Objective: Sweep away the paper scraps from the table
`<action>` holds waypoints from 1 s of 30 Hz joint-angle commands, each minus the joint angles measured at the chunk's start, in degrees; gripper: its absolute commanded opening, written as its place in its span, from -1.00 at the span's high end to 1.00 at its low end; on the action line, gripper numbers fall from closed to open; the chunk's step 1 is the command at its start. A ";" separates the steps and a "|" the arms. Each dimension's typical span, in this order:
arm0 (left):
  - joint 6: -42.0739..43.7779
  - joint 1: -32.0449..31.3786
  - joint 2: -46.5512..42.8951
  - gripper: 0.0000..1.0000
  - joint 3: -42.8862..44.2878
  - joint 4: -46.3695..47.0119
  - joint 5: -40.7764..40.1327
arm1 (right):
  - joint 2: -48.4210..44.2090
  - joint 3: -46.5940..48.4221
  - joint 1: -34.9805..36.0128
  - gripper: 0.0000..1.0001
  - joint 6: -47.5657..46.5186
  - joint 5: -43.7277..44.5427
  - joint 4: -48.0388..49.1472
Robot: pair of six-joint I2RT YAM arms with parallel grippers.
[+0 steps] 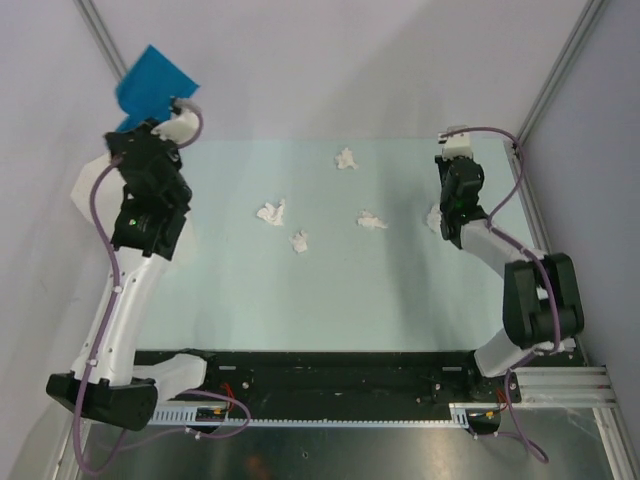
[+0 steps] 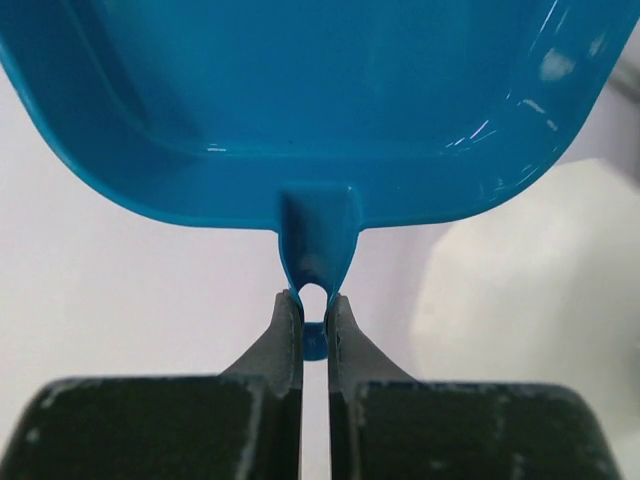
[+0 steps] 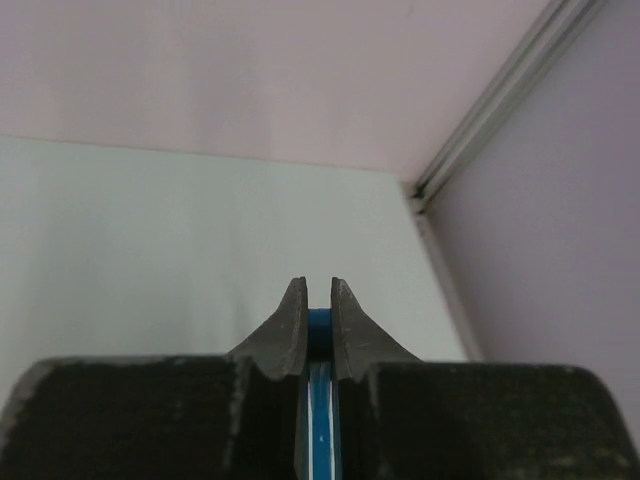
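Several white paper scraps lie on the pale green table (image 1: 230,300): one at the far middle (image 1: 345,158), one at centre left (image 1: 271,212), one below it (image 1: 299,241), one at centre right (image 1: 371,220), and one half hidden beside the right arm (image 1: 433,217). My left gripper (image 1: 168,108) (image 2: 314,300) is shut on the handle of a blue dustpan (image 1: 155,85) (image 2: 300,100), held raised at the far left corner. My right gripper (image 1: 456,150) (image 3: 317,290) is shut on a thin blue handle (image 3: 320,400) at the far right; the rest of that tool is hidden.
A white faceted bin (image 1: 88,190) stands at the left edge behind my left arm, and shows as a pale shape in the left wrist view (image 2: 540,290). Grey walls and metal rails (image 1: 550,90) border the table; a rail (image 3: 500,100) runs by the right gripper.
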 commanded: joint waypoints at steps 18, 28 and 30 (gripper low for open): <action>-34.53 -5.85 7.73 1.00 -6.39 -27.13 27.01 | 9.94 5.64 12.03 1.00 -14.35 -44.80 -17.68; -38.13 -2.94 7.47 1.00 -12.11 -32.57 44.84 | 10.26 14.85 9.57 1.00 -13.73 -42.93 5.14; -38.93 -2.94 8.26 0.99 -14.21 -33.72 48.97 | 17.01 18.97 9.13 1.00 -14.34 -41.27 10.32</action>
